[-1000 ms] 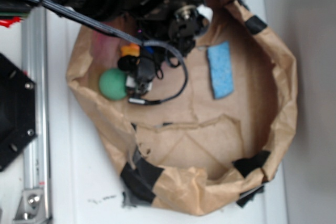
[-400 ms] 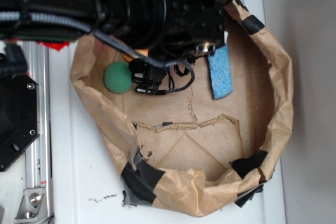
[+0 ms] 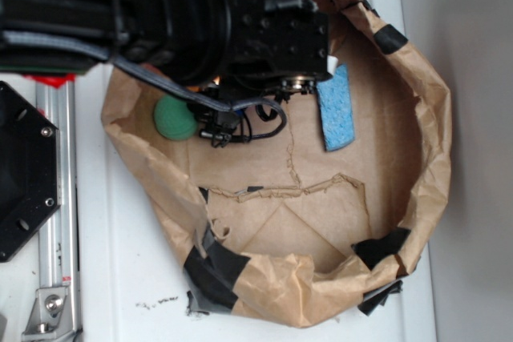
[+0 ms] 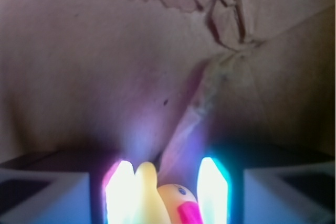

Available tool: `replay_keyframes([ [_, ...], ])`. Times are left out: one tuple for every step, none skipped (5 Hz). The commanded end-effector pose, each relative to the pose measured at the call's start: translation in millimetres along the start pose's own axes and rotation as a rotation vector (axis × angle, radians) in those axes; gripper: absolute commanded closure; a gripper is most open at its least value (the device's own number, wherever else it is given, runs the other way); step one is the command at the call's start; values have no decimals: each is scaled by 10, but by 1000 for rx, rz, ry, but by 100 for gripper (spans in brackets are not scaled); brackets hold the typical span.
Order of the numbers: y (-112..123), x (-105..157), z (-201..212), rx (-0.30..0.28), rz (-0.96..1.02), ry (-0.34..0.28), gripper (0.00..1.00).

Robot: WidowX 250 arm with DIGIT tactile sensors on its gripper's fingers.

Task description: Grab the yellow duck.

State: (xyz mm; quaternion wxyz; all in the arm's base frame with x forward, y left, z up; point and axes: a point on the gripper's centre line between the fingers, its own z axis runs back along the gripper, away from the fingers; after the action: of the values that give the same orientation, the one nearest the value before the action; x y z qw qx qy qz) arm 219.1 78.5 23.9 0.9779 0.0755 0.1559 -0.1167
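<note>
The yellow duck [image 4: 168,203] shows at the bottom of the wrist view, with its tail against the left finger [image 4: 122,192] and its pink-red beak against the right finger [image 4: 212,187]. My gripper [image 4: 167,163] is shut on it, low over the brown paper floor. In the exterior view the black arm [image 3: 240,30] reaches in from the upper left and hides the duck. There my gripper [image 3: 218,127] sits just right of the green ball [image 3: 172,118].
A brown paper bag with a rolled rim [image 3: 437,142] and black tape patches encloses everything. A blue sponge [image 3: 337,110] lies flat at the right of the arm. An aluminium rail [image 3: 56,222] and a black plate [image 3: 20,174] stand outside on the left.
The arm has swung over the spot where the orange-yellow duck showed a second ago, hiding it. The gripper end has shifted slightly up next to the green ball.
</note>
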Motion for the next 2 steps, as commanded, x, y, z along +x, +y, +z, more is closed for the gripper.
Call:
replay_keyframes([
  [208, 121, 1051, -27, 110, -320, 100],
  [173, 185, 1649, -29, 144, -425, 100],
])
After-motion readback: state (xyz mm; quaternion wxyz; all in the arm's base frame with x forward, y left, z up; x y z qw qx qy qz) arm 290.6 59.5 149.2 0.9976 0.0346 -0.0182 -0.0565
